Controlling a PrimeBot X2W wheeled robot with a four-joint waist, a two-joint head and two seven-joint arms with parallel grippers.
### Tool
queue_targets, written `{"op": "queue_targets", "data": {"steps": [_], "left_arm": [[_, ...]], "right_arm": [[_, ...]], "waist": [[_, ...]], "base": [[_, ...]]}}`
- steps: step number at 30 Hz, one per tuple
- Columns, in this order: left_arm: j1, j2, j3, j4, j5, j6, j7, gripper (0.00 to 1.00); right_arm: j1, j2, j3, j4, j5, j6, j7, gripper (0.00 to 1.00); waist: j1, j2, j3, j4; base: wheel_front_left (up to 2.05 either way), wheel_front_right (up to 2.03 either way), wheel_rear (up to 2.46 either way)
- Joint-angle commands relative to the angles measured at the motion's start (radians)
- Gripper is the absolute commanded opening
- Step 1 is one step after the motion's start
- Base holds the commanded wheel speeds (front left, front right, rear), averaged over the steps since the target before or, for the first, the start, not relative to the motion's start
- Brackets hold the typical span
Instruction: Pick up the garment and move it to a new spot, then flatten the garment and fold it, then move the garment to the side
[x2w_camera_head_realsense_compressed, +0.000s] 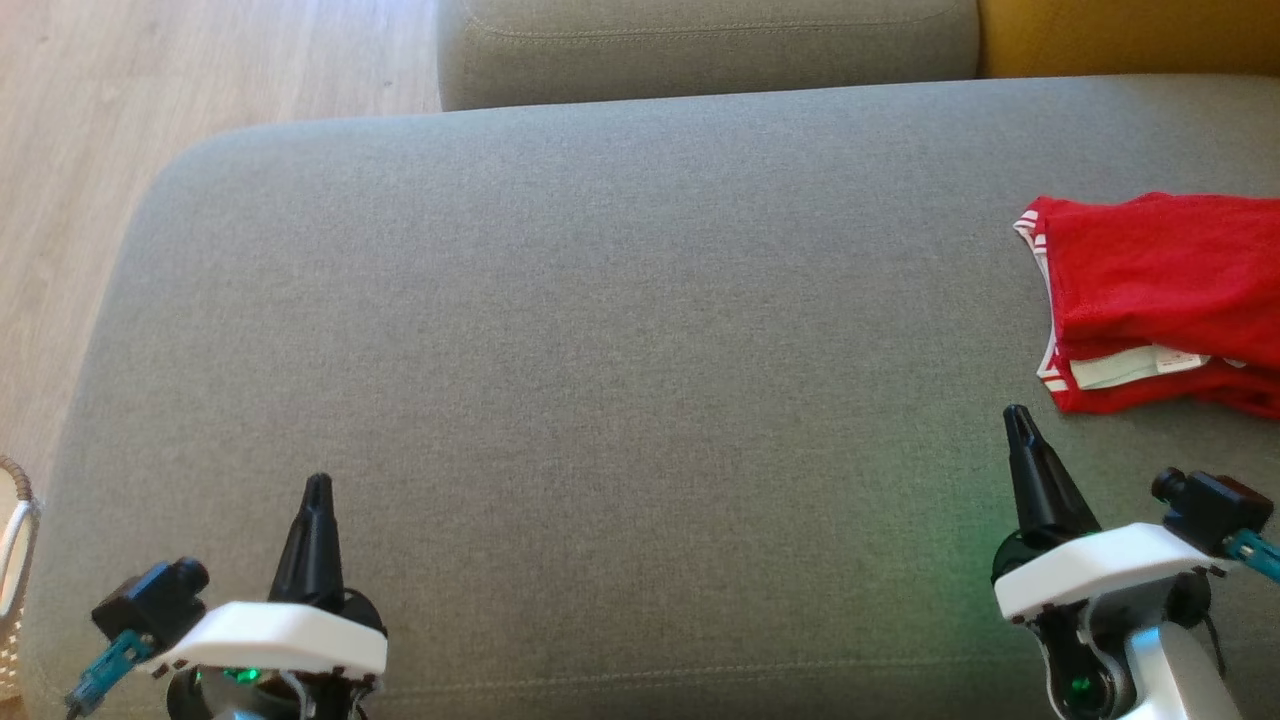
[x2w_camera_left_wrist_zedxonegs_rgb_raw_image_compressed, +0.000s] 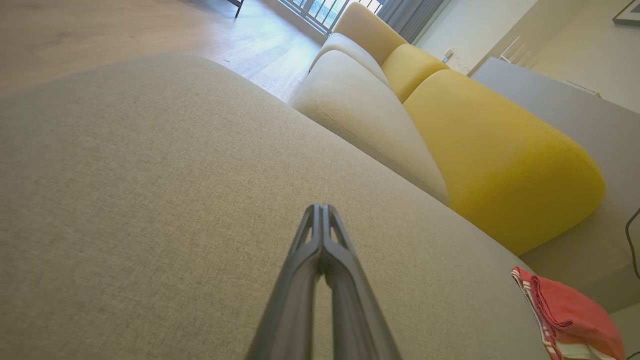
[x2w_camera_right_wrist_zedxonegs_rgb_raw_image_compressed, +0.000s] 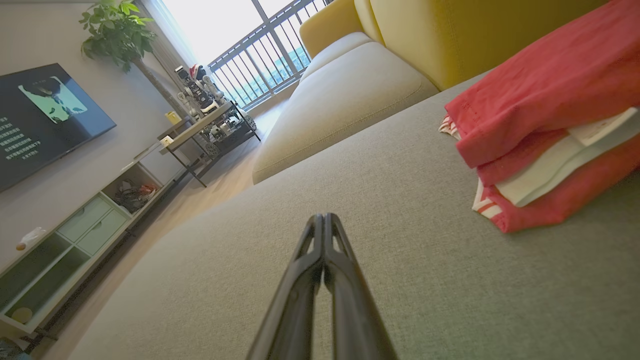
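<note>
A red garment (x2w_camera_head_realsense_compressed: 1160, 290) with white trim lies folded in layers at the right edge of a grey sofa seat (x2w_camera_head_realsense_compressed: 600, 400). It also shows in the left wrist view as the garment (x2w_camera_left_wrist_zedxonegs_rgb_raw_image_compressed: 570, 312) at the lower right, and close up on the right of the right wrist view (x2w_camera_right_wrist_zedxonegs_rgb_raw_image_compressed: 545, 115). My right gripper (x2w_camera_head_realsense_compressed: 1018, 418) is shut and empty, just below and left of the garment's near corner, apart from it. Far to the left, my left gripper (x2w_camera_head_realsense_compressed: 318, 488) is shut and empty over bare cushion. In each wrist view the fingertips (x2w_camera_left_wrist_zedxonegs_rgb_raw_image_compressed: 321, 210) (x2w_camera_right_wrist_zedxonegs_rgb_raw_image_compressed: 324, 219) press together.
A second grey cushion (x2w_camera_head_realsense_compressed: 700, 45) and a yellow cushion (x2w_camera_head_realsense_compressed: 1130, 35) lie beyond the seat. Wood floor (x2w_camera_head_realsense_compressed: 90, 150) runs along the left, with a woven basket (x2w_camera_head_realsense_compressed: 15, 580) at the lower left. The right wrist view shows a TV (x2w_camera_right_wrist_zedxonegs_rgb_raw_image_compressed: 40, 120), a low cabinet and a balcony railing.
</note>
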Motion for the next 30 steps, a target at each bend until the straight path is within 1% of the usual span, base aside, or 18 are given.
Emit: {"op": "queue_targets", "data": {"steps": [1,30], "left_arm": [[-0.048,0.016,0.022,-0.026,-0.032,-0.006,0.006,0.00],[-0.084,0.022,0.060,0.002,-0.337,-0.032,0.081,0.00]], "right_arm": [[-0.032,-0.001,-0.002,-0.040,0.036,0.000,0.006,0.00],[-0.027,0.000,-0.019,-0.053,0.361,0.000,0.087,0.00]], "waist": [[0.0000,0.0000,-0.001,-0.001],[0.0000,0.0000,-0.012,-0.015]], "base": [[0.00,0.00,0.00],[0.00,0.00,0.00]]}}
